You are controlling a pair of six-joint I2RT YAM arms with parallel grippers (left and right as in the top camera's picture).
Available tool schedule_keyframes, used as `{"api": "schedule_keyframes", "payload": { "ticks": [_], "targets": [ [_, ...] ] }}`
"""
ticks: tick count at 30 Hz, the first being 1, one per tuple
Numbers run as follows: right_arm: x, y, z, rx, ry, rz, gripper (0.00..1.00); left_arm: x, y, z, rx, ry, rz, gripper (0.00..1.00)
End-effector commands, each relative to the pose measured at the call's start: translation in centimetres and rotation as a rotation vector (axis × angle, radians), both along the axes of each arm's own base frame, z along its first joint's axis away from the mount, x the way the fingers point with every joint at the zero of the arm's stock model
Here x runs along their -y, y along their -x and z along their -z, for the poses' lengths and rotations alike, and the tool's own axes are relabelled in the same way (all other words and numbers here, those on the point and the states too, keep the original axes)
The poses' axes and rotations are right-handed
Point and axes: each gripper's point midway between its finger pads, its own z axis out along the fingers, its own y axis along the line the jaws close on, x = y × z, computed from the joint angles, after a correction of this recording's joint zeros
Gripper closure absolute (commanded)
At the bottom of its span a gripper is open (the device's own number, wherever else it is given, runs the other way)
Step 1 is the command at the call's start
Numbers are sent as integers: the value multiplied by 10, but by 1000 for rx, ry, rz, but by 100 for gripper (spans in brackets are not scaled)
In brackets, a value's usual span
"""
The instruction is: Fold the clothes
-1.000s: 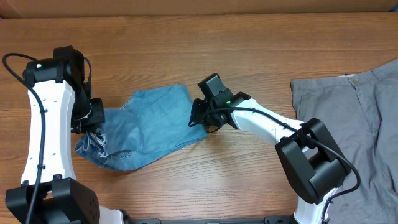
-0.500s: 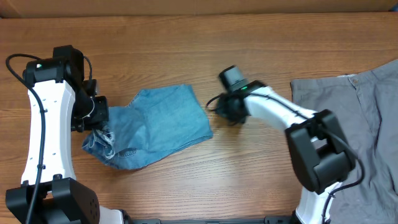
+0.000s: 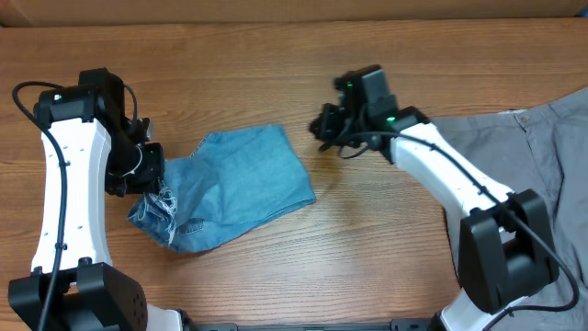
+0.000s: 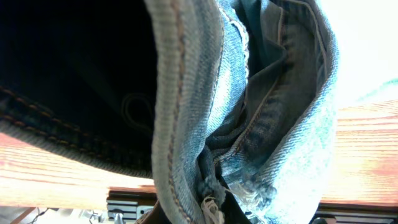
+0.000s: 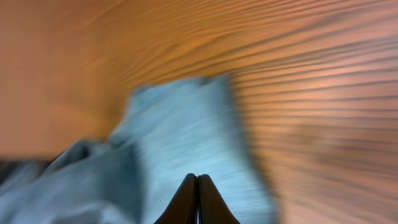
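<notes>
Light-blue jeans [image 3: 234, 188] lie in a folded bundle on the wooden bench [image 3: 276, 64], left of centre. The left tool [image 3: 147, 176] is clenched on their left end, where the frayed hem [image 3: 163, 210] bunches up beside it. The right tool [image 3: 323, 129] hangs just off the bundle's upper right corner, apart from the cloth, pressed shut on nothing. Grey trousers [image 3: 514, 175] are spread at the bench's right edge, well apart from the jeans.

Only the left wrist view shows the grip up close: gathered denim folds, a stitched seam and loose threads [image 4: 249, 186] fill it, hiding the fingers. The right wrist view is blurred, yet its two fingertips [image 5: 189, 199] clearly meet, with the jeans [image 5: 180, 137] below them.

From above, the left arm rises along the bench's left side and bends at the wrist down to the cloth. The right arm reaches diagonally up and leftward past the grey trousers' edge.
</notes>
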Motion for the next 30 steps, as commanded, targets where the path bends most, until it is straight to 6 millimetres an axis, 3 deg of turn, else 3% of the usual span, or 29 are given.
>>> {"api": "schedule_keyframes", "payload": {
  "ticks": [1,3,7,9,13,17,22,23,25,26,30],
  "targets": [
    [-37,27,-8,-4,-30,-105,96,12,5,-3,-19,69,24,96],
    [-43,36,4,-12,40,-79,96,19,4,-9,-7,107,32,96],
    [-13,40,33,-105,238,166,96,44,-7,-16,47,207,57,96],
    [-9,34,32,-87,237,174,96,50,-13,-15,67,192,94,96],
    [-37,29,10,-1,82,-33,96,59,-10,-17,56,201,121,96],
    [-19,17,12,5,114,23,96,90,-22,-34,146,393,175,96],
    [-4,19,29,-38,166,22,96,83,-24,-38,151,348,171,96],
    [-1,21,34,-47,189,18,92,79,-22,-37,142,319,171,96],
    [16,22,47,-65,275,48,46,67,-18,-35,117,248,166,96],
    [24,21,52,-72,312,66,36,62,-16,-34,104,219,161,96],
    [27,25,62,-68,324,-21,37,49,-9,-38,74,141,143,96]
  ]
}}
